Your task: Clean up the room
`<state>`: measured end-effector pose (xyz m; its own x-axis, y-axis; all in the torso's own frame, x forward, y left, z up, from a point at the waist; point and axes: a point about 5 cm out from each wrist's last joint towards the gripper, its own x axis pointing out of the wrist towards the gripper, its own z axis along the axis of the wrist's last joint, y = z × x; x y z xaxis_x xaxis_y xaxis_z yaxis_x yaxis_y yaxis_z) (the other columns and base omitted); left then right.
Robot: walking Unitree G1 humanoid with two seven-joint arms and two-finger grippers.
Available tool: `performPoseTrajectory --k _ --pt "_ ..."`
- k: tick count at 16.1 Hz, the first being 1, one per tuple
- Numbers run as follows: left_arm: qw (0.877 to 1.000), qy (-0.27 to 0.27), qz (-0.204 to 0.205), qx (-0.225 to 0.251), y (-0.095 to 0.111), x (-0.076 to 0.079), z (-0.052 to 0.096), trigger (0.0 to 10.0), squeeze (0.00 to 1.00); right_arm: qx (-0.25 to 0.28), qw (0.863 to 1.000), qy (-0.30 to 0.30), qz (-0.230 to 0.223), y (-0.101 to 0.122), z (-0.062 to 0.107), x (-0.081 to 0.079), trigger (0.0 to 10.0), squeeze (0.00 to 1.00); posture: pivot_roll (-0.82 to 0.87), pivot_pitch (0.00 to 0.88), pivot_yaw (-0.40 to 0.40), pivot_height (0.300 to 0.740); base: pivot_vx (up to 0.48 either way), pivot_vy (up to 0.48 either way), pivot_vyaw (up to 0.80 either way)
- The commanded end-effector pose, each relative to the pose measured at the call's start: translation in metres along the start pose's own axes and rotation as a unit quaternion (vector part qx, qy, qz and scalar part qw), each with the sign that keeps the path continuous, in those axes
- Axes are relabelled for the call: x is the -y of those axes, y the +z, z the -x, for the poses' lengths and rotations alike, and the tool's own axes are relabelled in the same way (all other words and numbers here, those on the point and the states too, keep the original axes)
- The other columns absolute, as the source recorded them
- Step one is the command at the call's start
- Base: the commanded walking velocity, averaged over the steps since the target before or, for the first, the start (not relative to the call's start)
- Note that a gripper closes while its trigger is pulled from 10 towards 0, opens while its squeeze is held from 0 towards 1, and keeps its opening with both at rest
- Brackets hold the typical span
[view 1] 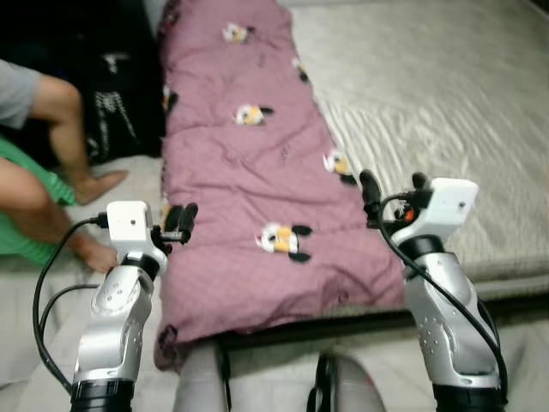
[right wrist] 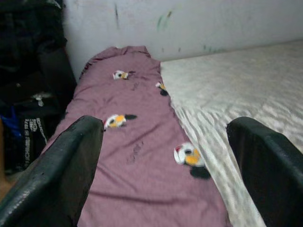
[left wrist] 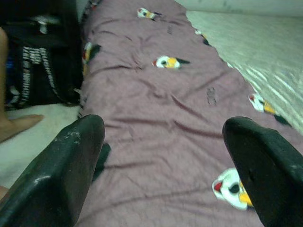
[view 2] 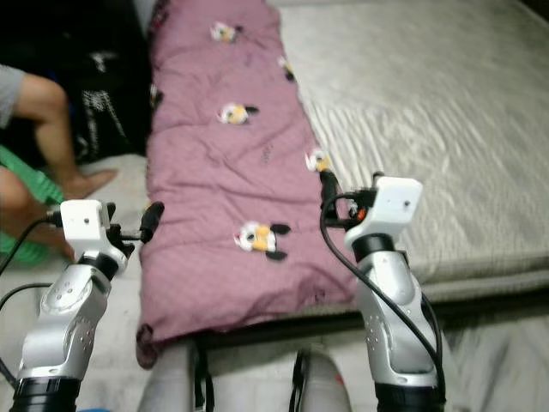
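Ahead, we faced a bed [view 1: 446, 112] with a pale grey-beige cover, set against a white wall [right wrist: 189, 23]. Along the bed's left edge lay a mauve quilt [view 1: 249, 172] printed with small cartoon figures, folded into a long strip; its long axis ran from the near edge of the bed away toward the wall. Left of the quilt stood a black bag [view 1: 111, 94] bearing white lettering too blurred to read, and beside it a person's bare legs [view 1: 60, 172] on the floor. Our left end effector [view 1: 176, 221] hovered over the quilt's near left edge, our right end effector [view 1: 390, 190] over its near right edge; both were spread wide and held nothing.
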<state>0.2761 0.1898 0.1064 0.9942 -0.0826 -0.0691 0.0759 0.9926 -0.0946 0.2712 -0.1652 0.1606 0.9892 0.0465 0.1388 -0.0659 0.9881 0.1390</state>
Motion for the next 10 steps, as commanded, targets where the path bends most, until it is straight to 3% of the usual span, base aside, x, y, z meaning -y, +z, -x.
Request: performPoseTrajectory --k 1,10 --pt "1.000 0.001 -0.005 -0.010 -0.0040 -0.0016 -0.0002 10.0 0.00 -0.006 1.000 -0.004 0.004 -0.0014 -0.0006 0.0016 10.0 0.00 -0.05 0.050 0.018 0.740 0.000 0.000 0.00" --pt "0.999 0.009 -0.015 -0.028 -0.0116 -0.0019 0.0021 10.0 0.00 -0.021 1.000 -0.006 0.013 -0.0065 0.0015 0.0047 10.0 0.00 -0.05 0.058 0.009 0.740 0.000 0.000 0.00"
